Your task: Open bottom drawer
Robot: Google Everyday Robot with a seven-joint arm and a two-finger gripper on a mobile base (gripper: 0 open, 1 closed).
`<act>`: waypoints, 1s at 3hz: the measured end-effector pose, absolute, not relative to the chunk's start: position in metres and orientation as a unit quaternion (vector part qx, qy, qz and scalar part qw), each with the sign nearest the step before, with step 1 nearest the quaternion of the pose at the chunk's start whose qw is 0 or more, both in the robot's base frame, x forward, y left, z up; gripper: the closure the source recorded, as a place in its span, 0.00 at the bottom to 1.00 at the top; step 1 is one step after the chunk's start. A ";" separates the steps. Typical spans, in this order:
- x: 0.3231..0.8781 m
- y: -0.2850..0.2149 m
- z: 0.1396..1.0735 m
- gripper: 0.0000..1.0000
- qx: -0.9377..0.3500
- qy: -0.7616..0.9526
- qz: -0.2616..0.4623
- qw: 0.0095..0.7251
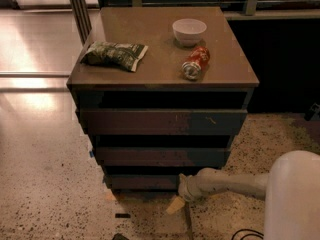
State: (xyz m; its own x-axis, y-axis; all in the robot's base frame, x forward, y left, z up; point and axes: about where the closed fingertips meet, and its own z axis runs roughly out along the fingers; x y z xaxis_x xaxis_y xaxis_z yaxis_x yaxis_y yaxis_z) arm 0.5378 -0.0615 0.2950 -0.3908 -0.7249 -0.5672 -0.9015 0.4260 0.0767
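Observation:
The bottom drawer (142,182) is the lowest and narrowest of three dark worn wooden fronts, and it stands nearly flush under the middle drawer (160,156). The top drawer (162,121) is the widest. My gripper (176,204) hangs low by the floor, just in front of and below the bottom drawer's right part. My pale arm (230,183) reaches in from the lower right. The wrist lies right at the drawer's right end, and I cannot tell whether it touches.
On the cabinet top (125,74) lie a green snack bag (114,55), a white bowl (189,31) and a red can (195,62) on its side. Speckled floor (45,194) surrounds the cabinet. A dark wall stands at the right.

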 end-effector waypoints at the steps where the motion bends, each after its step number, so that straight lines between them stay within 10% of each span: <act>1: 0.544 -0.046 0.264 0.00 -0.506 0.809 0.196 0.226; 3: 0.563 -0.021 0.222 0.00 -0.504 0.810 0.190 0.233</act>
State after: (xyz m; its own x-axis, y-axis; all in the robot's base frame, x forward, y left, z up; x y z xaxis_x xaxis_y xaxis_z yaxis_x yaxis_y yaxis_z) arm 0.5633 -0.0209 0.2218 -0.3844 -0.7277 -0.5681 -0.9044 0.4204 0.0735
